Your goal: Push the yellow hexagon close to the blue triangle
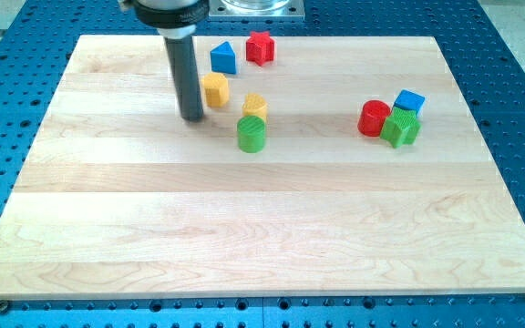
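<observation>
The yellow hexagon (215, 90) lies near the view's top, left of centre. The blue triangle (223, 58) sits just above it, slightly right, with a small gap between them. My tip (192, 117) rests on the board just left of and slightly below the yellow hexagon, close to it; I cannot tell if it touches. The dark rod rises from the tip toward the view's top.
A red block (261, 46) lies right of the blue triangle. A second yellow block (255, 107) and a green cylinder (252, 134) sit right of and below the hexagon. At the right are a red cylinder (374, 118), a green block (400, 128) and a blue block (410, 102).
</observation>
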Tool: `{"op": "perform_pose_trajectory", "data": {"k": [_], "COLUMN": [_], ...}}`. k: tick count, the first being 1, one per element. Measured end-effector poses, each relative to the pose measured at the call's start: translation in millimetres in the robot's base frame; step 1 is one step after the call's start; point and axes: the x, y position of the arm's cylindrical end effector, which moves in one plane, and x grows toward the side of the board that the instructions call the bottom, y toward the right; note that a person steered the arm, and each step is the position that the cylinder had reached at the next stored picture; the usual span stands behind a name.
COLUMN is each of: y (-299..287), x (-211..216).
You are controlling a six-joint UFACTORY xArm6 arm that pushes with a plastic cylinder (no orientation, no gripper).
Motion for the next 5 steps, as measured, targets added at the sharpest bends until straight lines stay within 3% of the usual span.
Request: {"op": "perform_pose_trajectory", "data": {"k": [1, 3, 5], "y": [23.9, -17.8, 19.7], "x": [-51.7, -40.0, -54.9]}}
